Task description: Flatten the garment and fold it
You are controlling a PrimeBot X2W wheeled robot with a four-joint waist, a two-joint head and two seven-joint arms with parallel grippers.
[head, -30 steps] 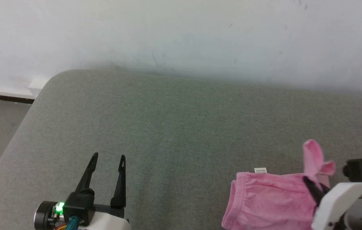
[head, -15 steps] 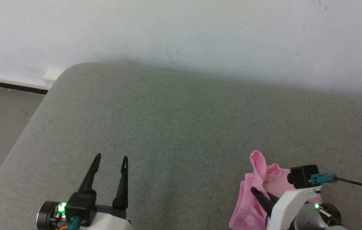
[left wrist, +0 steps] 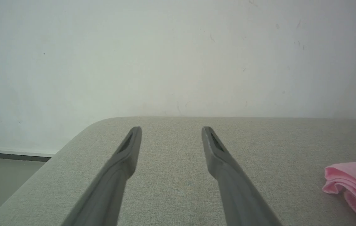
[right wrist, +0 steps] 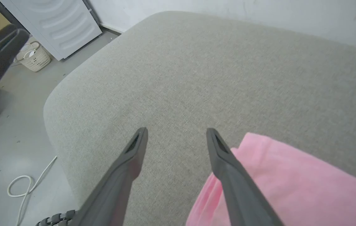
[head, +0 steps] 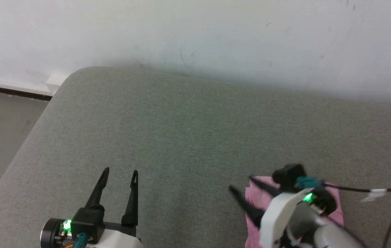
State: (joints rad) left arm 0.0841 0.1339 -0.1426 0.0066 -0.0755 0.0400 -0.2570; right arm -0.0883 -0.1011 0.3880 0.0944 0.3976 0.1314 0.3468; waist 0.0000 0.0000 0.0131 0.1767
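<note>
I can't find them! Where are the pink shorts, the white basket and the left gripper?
pink shorts (right wrist: pixel 291 185): right wrist view, flat middle of the cloth.
white basket (right wrist: pixel 36 61): right wrist view, its holey side wall.
left gripper (head: pixel 120 171): head view, midway between its fingertips.

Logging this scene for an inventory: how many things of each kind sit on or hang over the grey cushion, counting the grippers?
pink garment: 1
grippers: 2, the left gripper and the right gripper, both open
Total: 3
</note>
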